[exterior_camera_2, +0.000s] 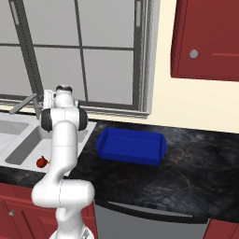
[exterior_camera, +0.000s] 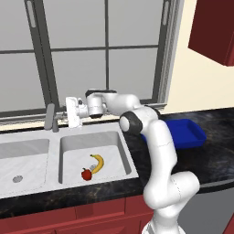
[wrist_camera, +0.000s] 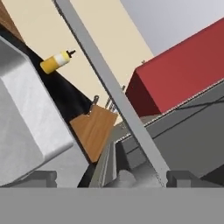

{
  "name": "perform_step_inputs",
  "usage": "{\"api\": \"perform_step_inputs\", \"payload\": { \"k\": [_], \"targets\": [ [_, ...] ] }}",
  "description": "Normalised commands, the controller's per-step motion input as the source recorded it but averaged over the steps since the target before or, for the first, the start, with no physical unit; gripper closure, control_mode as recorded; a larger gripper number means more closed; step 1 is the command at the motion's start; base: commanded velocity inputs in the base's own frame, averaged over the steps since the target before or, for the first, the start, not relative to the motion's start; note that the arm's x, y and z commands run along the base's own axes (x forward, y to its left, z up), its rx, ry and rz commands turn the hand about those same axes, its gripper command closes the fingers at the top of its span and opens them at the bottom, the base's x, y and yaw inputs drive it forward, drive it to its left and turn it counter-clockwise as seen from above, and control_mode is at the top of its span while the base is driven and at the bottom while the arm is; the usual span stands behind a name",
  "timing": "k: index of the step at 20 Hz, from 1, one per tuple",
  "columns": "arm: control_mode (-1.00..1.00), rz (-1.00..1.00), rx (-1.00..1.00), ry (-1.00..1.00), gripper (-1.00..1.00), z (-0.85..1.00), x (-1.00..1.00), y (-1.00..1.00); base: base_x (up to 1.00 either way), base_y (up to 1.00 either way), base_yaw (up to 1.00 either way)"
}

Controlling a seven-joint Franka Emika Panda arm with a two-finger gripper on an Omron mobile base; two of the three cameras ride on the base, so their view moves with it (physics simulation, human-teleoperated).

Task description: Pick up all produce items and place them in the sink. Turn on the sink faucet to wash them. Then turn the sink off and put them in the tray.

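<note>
The curved yellow banana [exterior_camera: 97, 162] and the small red fruit [exterior_camera: 86, 174] [exterior_camera_2: 42, 162] lie together on the floor of the right basin of the light-grey sink [exterior_camera: 68, 141] [exterior_camera_2: 18, 140]. Behind the divider stands the grey sink faucet [exterior_camera: 51, 117] [exterior_camera_2: 28, 103]. My gripper [exterior_camera: 65, 114] hangs level just right of the faucet, pointing left at it. In the hand view my gripper [wrist_camera: 111, 178] is open, tips wide apart, with a rounded grey part of the faucet [wrist_camera: 124, 177] low between them. The blue tray [exterior_camera: 185, 133] [exterior_camera_2: 132, 146] stands on the counter right of the sink.
A window with grey frames [exterior_camera: 105, 48] runs close behind the faucet. The hand view shows a yellow squeeze bottle [wrist_camera: 56, 62] and a wooden block [wrist_camera: 94, 129] on the black counter beyond the sink. Red cabinets [exterior_camera_2: 210, 39] hang at the upper right.
</note>
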Motion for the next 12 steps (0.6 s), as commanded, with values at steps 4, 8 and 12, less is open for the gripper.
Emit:
{"api": "perform_step_inputs", "payload": {
  "k": [4, 8, 12],
  "targets": [
    [-1.0, 0.11, -0.01, -0.18, -1.0, 0.85, -0.02, -0.03, 0.0, 0.0, 0.0],
    [-1.0, 0.06, -0.02, -0.11, -1.0, 0.55, -0.34, -0.21, 0.0, 0.0, 0.0],
    [-1.0, 0.01, 0.0, -0.09, -1.0, 0.36, -0.62, -0.33, 0.0, 0.0, 0.0]
  ]
}}
